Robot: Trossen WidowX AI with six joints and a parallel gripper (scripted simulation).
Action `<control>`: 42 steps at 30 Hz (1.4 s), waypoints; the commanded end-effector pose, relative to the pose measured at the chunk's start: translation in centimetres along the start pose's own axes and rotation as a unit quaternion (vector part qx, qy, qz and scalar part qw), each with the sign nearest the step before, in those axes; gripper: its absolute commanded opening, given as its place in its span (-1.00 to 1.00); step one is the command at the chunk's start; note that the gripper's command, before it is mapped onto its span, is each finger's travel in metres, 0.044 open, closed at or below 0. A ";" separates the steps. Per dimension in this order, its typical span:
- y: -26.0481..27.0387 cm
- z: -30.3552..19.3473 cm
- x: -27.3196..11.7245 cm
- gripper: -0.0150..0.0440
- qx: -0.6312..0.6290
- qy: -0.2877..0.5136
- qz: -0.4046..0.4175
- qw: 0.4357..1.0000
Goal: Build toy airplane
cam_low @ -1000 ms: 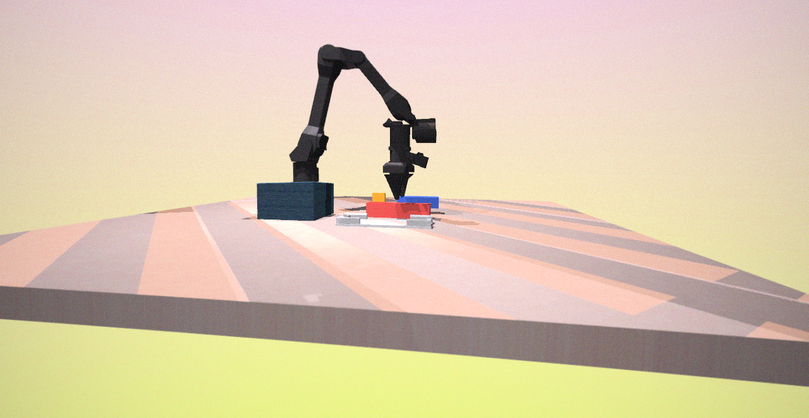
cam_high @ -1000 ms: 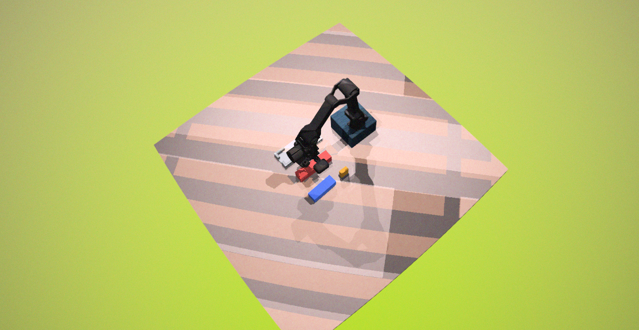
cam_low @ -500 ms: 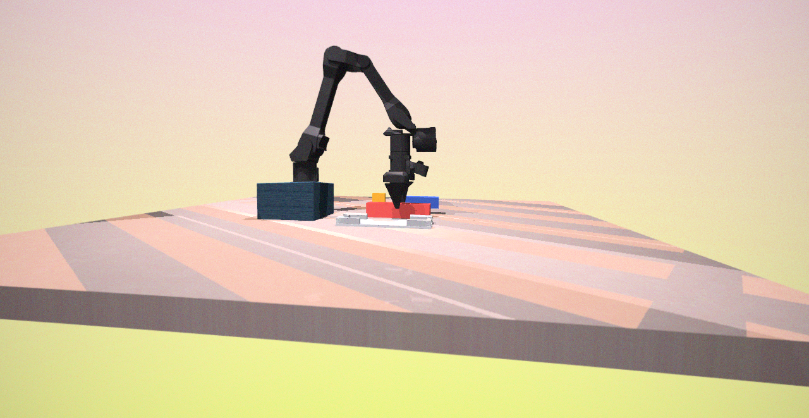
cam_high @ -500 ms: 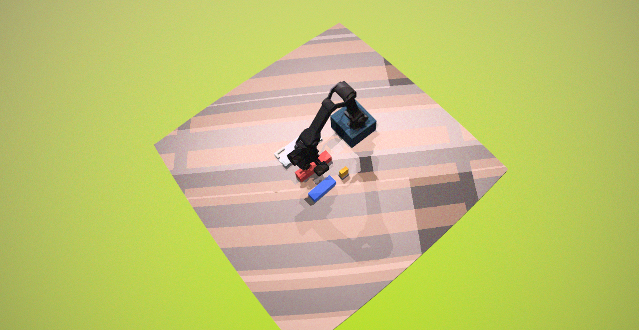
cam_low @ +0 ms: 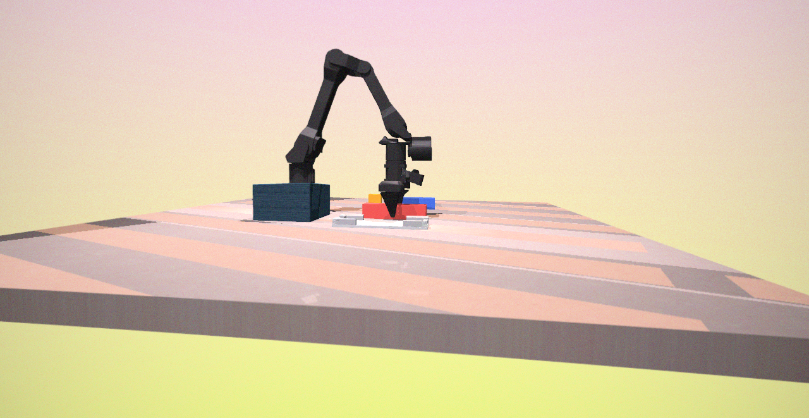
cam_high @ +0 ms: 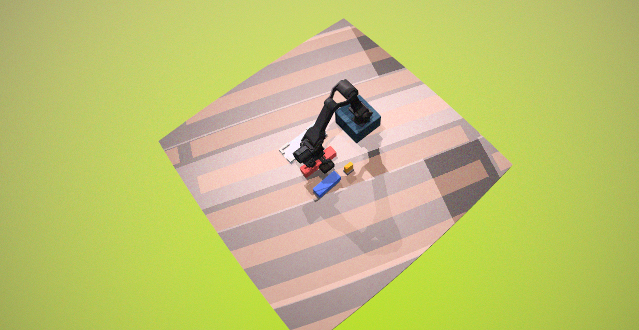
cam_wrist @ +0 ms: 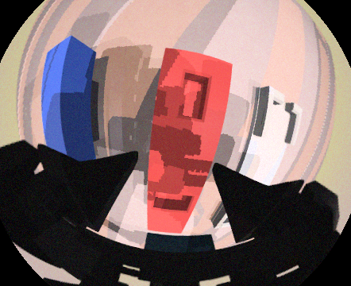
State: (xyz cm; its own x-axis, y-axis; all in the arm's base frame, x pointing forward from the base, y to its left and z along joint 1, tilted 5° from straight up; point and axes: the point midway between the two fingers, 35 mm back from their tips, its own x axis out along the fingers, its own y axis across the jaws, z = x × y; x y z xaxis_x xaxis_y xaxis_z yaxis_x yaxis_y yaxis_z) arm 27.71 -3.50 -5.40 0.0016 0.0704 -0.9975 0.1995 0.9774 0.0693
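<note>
The red fuselage [cam_high: 330,153] [cam_low: 376,210] [cam_wrist: 219,93] lies on the table beside the white cradle [cam_high: 296,144] [cam_low: 380,223] [cam_wrist: 263,155], with its two sockets facing up. My gripper [cam_low: 392,215] [cam_wrist: 176,161] is open and pointing down, low over the fuselage. Its fingers stand on either side of the fuselage's middle, with gaps visible in the wrist view. The blue wing [cam_high: 327,184] [cam_low: 421,202] [cam_wrist: 52,99] lies on the other side of the fuselage from the cradle. The small orange tail fin [cam_high: 348,167] [cam_low: 373,197] stands near one end of the wing and is hidden in the wrist view.
The arm's dark blue base block [cam_high: 350,127] [cam_low: 282,203] [cam_wrist: 179,241] stands beyond the fuselage's nearer end. In the wrist view, one finger is between the wing and the fuselage and the other is between the fuselage and the cradle.
</note>
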 end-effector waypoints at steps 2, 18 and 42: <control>0.1 -0.2 0.3 0.64 0.002 0.003 0.002 1.000; 0.0 -0.2 0.1 -0.31 0.002 0.004 0.001 1.000; 0.0 0.7 -6.6 -0.49 0.002 0.004 -0.001 1.000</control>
State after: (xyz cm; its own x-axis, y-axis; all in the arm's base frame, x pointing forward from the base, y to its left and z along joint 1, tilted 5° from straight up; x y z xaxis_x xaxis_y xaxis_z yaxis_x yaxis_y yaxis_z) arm 28.09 -3.93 0.17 -0.0209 0.0735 -0.9971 0.2066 0.9761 0.0676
